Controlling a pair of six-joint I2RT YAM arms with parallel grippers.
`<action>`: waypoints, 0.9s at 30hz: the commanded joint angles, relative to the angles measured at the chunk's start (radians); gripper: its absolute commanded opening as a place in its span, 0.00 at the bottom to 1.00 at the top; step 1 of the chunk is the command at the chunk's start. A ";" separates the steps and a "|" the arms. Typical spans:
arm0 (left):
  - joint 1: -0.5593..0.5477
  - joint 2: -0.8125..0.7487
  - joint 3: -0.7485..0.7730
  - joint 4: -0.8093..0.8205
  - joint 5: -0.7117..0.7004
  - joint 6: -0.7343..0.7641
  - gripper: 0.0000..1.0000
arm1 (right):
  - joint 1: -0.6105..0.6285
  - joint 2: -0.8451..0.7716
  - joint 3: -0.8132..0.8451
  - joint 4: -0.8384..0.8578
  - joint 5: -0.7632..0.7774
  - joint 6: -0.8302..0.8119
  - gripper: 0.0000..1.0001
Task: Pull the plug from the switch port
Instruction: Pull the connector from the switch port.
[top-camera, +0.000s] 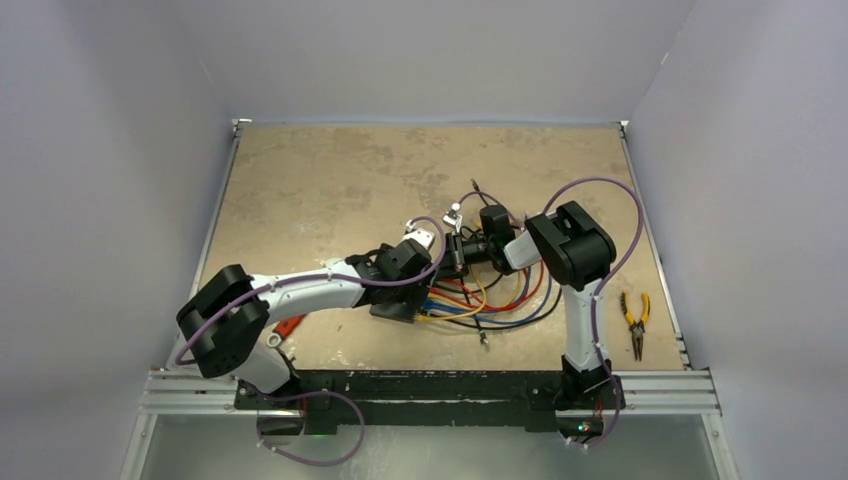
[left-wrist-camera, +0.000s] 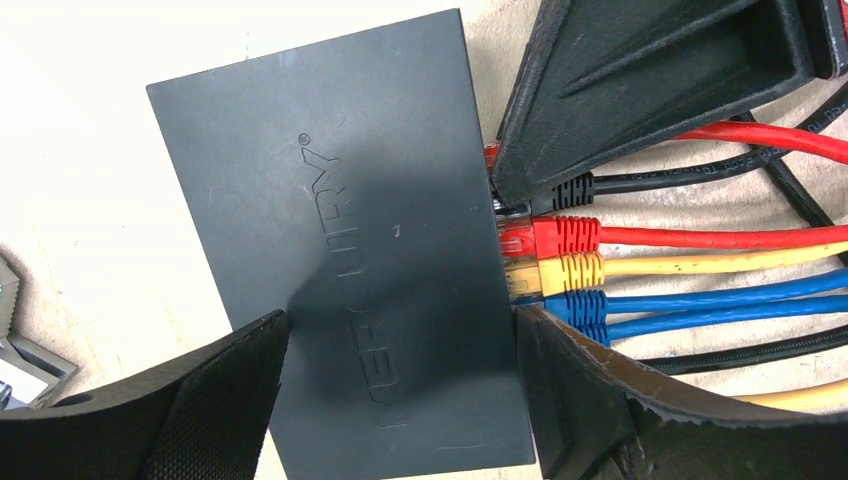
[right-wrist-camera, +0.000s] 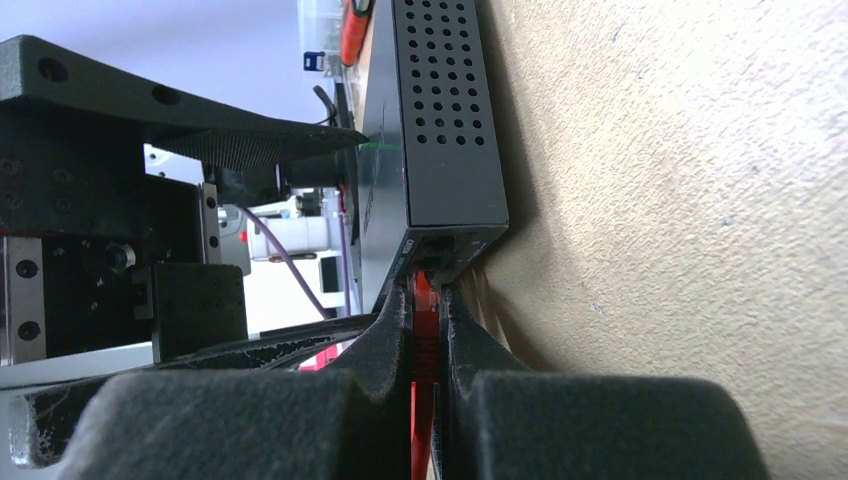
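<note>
The switch (left-wrist-camera: 350, 250) is a flat matte black box lying on the table, with a row of cables plugged into its right edge. My left gripper (left-wrist-camera: 400, 330) straddles its near end, one finger against each long edge, so it is shut on the switch. My right gripper (right-wrist-camera: 424, 300) is shut on a red plug (right-wrist-camera: 424, 315) that sits in a port at the end of the switch (right-wrist-camera: 440, 120). In the left wrist view, the right gripper's finger (left-wrist-camera: 650, 80) covers most of that red plug (left-wrist-camera: 491, 158). From above, both grippers meet over the switch (top-camera: 395, 305).
Black, red, yellow and blue plugs (left-wrist-camera: 565, 265) fill the neighbouring ports, and their cables (top-camera: 490, 300) loop over the table to the right. Yellow-handled pliers (top-camera: 633, 320) lie near the right edge. A small red item (top-camera: 288, 325) lies by the left arm.
</note>
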 joint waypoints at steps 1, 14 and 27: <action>0.002 0.055 0.011 -0.046 -0.090 -0.023 0.79 | 0.023 0.042 -0.014 -0.085 0.143 -0.167 0.00; 0.003 0.066 0.000 -0.134 -0.209 -0.062 0.65 | 0.022 0.002 -0.033 -0.145 0.155 -0.218 0.00; 0.017 0.067 -0.025 -0.152 -0.217 -0.097 0.55 | 0.019 -0.059 -0.083 -0.169 0.156 -0.248 0.00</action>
